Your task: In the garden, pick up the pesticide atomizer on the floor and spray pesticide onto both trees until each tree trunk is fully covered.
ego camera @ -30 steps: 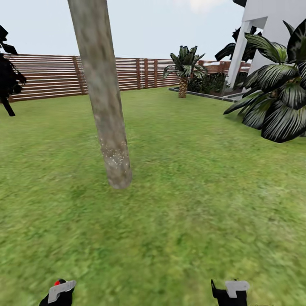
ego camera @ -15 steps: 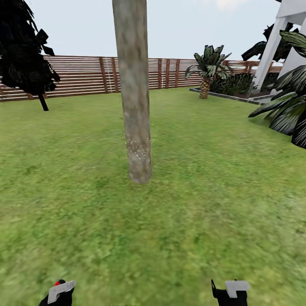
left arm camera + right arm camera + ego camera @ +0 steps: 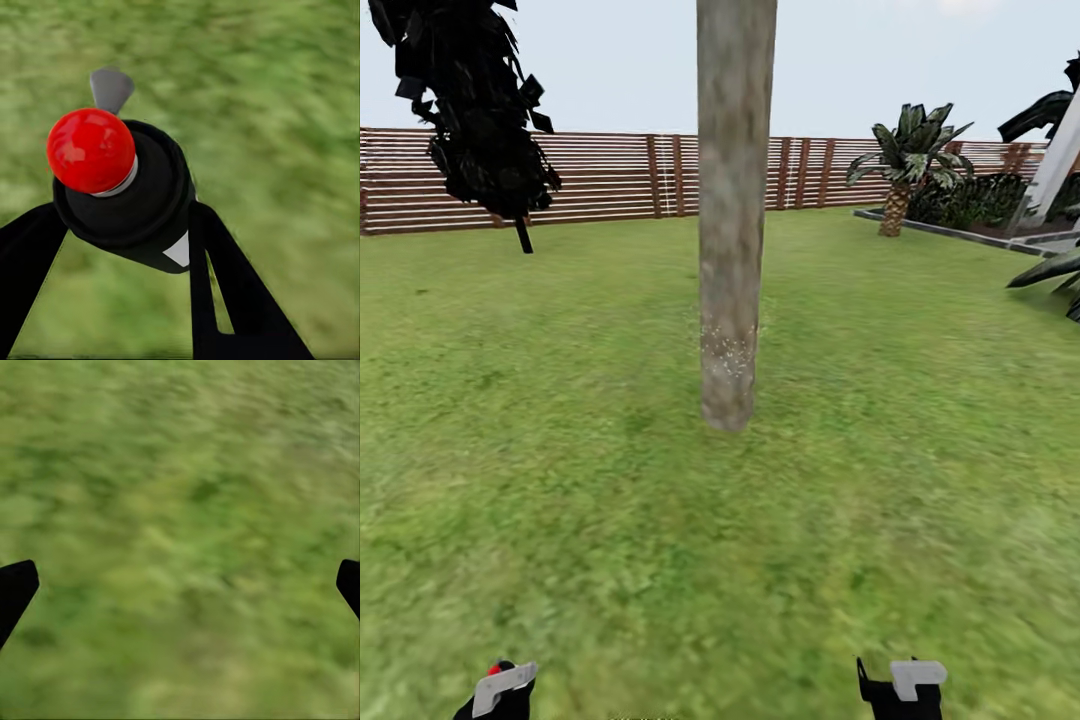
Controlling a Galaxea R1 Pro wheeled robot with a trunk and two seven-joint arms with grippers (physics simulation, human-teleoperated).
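Note:
A straight grey-brown tree trunk (image 3: 732, 220) rises from the grass straight ahead, with fine white pesticide specks (image 3: 728, 352) low on it near the base. In the left wrist view my left gripper (image 3: 127, 247) is shut on the pesticide atomizer (image 3: 131, 191), a dark bottle with a round red tip and a small white patch; its red tip (image 3: 494, 667) shows at the head view's bottom left. My right gripper (image 3: 180, 585) is open over bare grass, its fingertips far apart; it sits at the head view's bottom right (image 3: 900, 685).
A brown slat fence (image 3: 610, 175) closes the lawn at the back. Dark ragged foliage (image 3: 475, 110) hangs at the upper left. A short palm (image 3: 905, 160) and a raised bed stand at the right, with a white building post (image 3: 1055, 165) and palm leaves at the right edge.
The head view has swung, so the trunk now stands near the picture's middle and upright, and the dark foliage has come further into view at left. Both grippers hold the same pose.

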